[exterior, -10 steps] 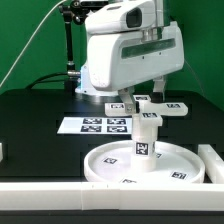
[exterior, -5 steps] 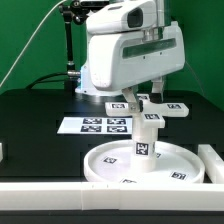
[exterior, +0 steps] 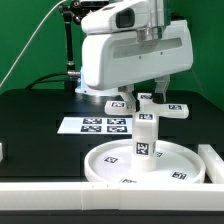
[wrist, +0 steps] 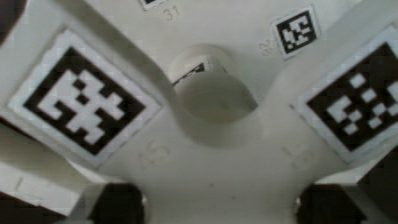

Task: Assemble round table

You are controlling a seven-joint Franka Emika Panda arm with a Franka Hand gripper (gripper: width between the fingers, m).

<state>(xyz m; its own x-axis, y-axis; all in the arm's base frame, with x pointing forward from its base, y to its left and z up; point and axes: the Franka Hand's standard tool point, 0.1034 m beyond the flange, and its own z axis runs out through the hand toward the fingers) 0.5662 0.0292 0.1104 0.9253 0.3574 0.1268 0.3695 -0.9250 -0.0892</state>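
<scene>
The large round disc [exterior: 105, 166] lies at the front of the table. The short cylinder leg [exterior: 146, 140] stands upright in its middle. On top of the leg sits the cross-shaped piece [exterior: 162, 108], its tagged arms level. My gripper [exterior: 150, 95] comes down from above and is closing on one arm of it. In the wrist view the cross-shaped piece [wrist: 222, 100] fills the picture. Its near arm runs between my dark fingers [wrist: 116, 202], with my gripper [wrist: 228, 205] closing in from both sides.
The marker board [exterior: 95, 125] lies flat behind the disc. A long white bar [exterior: 45, 198] runs along the front edge, with another white block [exterior: 213, 160] at the exterior view's right. A black stand [exterior: 68, 50] rises at the back.
The jaws have closed in a little on the cross-shaped piece's arm. My gripper has turned a little. Leg and disc have not moved.
</scene>
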